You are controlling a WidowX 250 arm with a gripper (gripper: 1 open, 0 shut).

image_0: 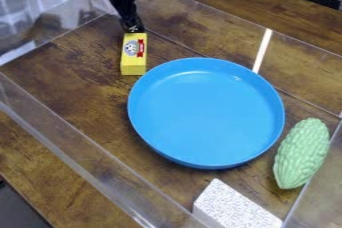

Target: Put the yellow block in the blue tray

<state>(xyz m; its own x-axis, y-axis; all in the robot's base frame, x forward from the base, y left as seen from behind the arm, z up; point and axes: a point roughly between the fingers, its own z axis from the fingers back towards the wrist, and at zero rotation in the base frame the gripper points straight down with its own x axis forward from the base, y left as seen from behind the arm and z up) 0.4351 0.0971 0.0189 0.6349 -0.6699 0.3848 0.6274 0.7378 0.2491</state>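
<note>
The yellow block (132, 54), a small bar with a red-and-white sticker on top, lies on the wooden table just left of the blue tray (207, 112). The tray is a large round shallow dish with nothing in it. My gripper (130, 23) is black and comes down from the top left. Its tips hang right behind the far end of the block, and its fingers stand open with nothing between them. I cannot tell whether the tips touch the block.
A bumpy green oval object (302, 152) lies to the right of the tray. A white speckled sponge block (238, 207) sits at the bottom edge. Clear plastic walls (54, 122) fence the table on the left and front.
</note>
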